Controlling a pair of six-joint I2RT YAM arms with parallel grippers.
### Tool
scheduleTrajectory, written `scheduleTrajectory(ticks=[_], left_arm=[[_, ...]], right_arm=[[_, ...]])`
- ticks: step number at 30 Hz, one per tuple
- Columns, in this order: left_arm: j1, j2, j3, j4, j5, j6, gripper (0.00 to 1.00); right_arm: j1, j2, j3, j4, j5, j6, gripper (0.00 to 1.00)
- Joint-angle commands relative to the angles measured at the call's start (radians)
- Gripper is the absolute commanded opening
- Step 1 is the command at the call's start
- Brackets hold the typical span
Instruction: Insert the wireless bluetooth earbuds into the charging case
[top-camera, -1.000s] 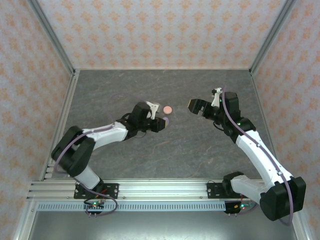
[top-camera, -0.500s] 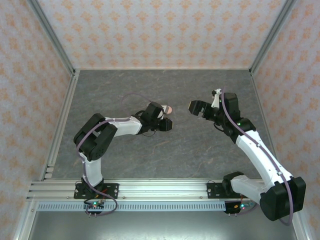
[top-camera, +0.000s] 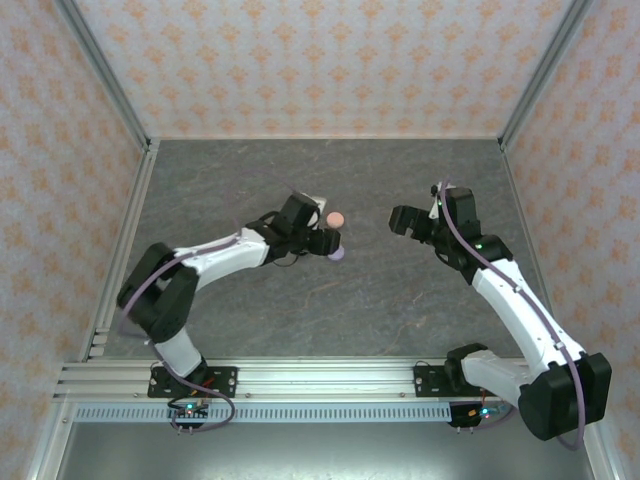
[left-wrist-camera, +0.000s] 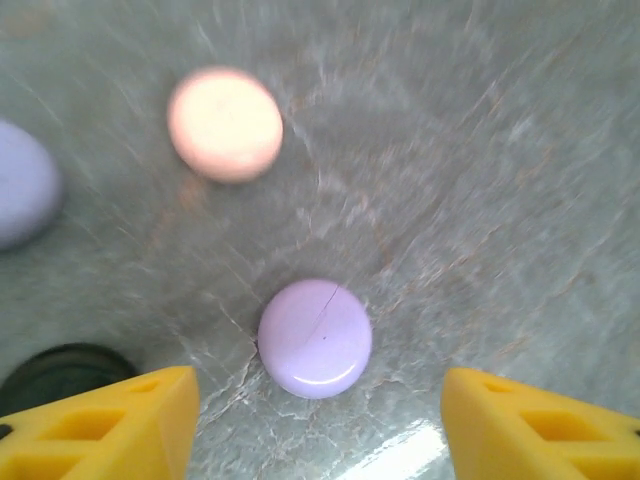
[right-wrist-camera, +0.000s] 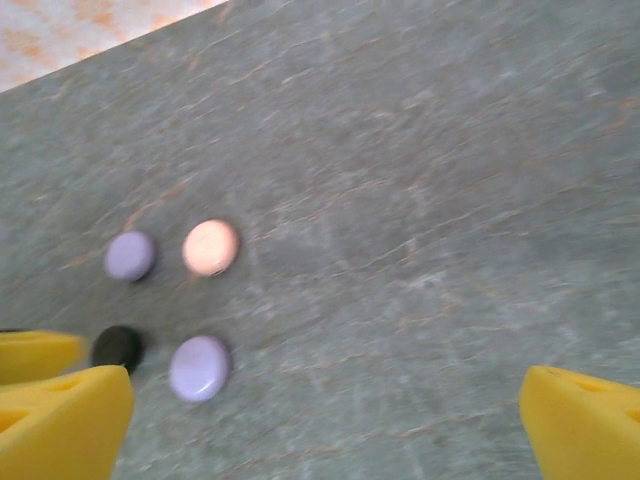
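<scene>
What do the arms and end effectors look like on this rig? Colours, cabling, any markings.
The left arm and right arm both have white link shells with black joint housings, and a purple cable runs along each. The left end effector and right end effector look black from above. The wrist cameras show yellow fingers with cut-out recesses. No legible markings.

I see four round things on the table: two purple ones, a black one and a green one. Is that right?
Not quite. The fourth is a pink case, not a green one. The right wrist view shows it with the near purple case, the far purple case and the black case.
</scene>
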Motion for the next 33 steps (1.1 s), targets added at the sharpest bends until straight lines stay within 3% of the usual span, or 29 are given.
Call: scheduleTrajectory(ticks=[1,6,8,10,13,16,20,27,28,30,33], left_arm=[[0.024,-0.148,-0.019,-0.045,-0.155,0.087,0.70],[0.098,-0.363,-0.158,-0.029,-0.329,0.090,0.78],[0.135,-0.461,-0.232,-0.010,-0.410,0.092,0.84],[0.173,-0.539,-0.291,0.007,-0.486,0.102,0.89],[0.231,-0.615,-0.349,0.015,-0.575,0.128,0.93],[0.252,-0.642,-0.395,0.044,-0.656,0.194,0.95],[0.287,-0.652,-0.460,0.121,-0.678,0.233,0.95],[0.357,-0.616,-0.611,0.406,-0.626,0.327,0.96],[0.374,-0.597,-0.628,0.440,-0.613,0.336,0.96],[0.410,-0.559,-0.663,0.520,-0.564,0.352,0.96],[0.456,-0.489,-0.713,0.676,-0.505,0.361,0.96]], right_arm=[[-0.008,-0.052,-0.022,0.022,0.240,-0.049,0.99],[-0.009,-0.137,-0.167,0.199,0.500,-0.121,0.99],[-0.009,-0.157,-0.268,0.338,0.571,-0.221,0.99],[-0.035,-0.150,-0.355,0.486,0.555,-0.284,0.99],[-0.134,-0.081,-0.459,0.674,0.463,-0.242,0.99],[-0.180,0.038,-0.568,0.972,0.419,-0.235,0.99],[-0.184,0.206,-0.618,1.238,0.374,-0.289,0.99],[-0.208,0.442,-0.576,1.382,0.241,-0.319,0.99],[-0.210,0.472,-0.555,1.394,0.231,-0.325,0.99],[-0.236,0.451,-0.476,1.201,0.182,-0.303,1.00],[-0.282,0.458,-0.471,1.200,0.129,-0.271,0.99]])
